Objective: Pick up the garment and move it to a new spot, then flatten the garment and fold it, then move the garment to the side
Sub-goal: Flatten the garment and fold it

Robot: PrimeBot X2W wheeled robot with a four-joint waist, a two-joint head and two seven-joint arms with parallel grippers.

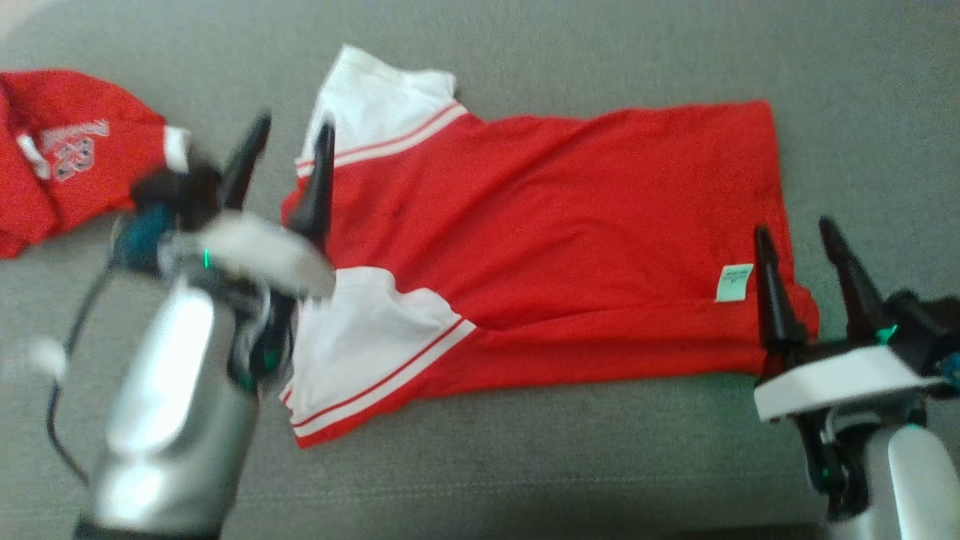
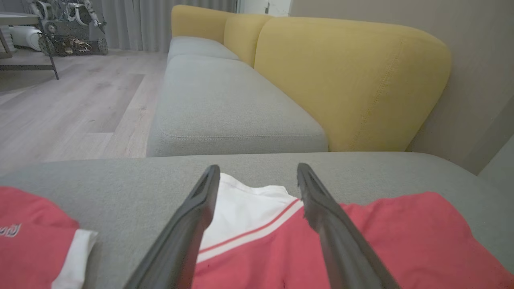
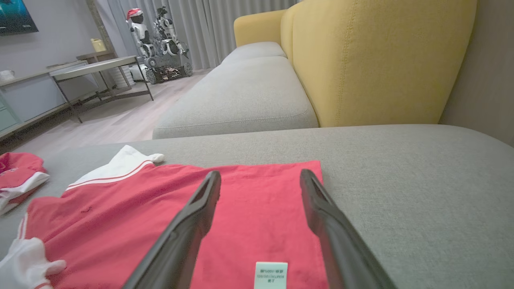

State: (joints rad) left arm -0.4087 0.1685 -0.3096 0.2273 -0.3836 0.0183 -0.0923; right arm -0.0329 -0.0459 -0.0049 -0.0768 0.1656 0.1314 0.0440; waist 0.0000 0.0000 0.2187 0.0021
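With left gripper [image 1: 294,124] and right gripper [image 1: 793,225] spread empty at either end of the red garment [image 1: 555,232] lying flat on the grey cushion [image 1: 600,465], pinch near sleeve [image 1: 367,337] and the edge by the label [image 1: 733,283] together, lift level, fold across.

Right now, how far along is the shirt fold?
Done: red shirt lies flat on the grey cushion, near side and its white sleeve folded in. In hand: nothing; left hand open by the sleeves, right hand open by the care label. Left: finish the fold, then move aside.
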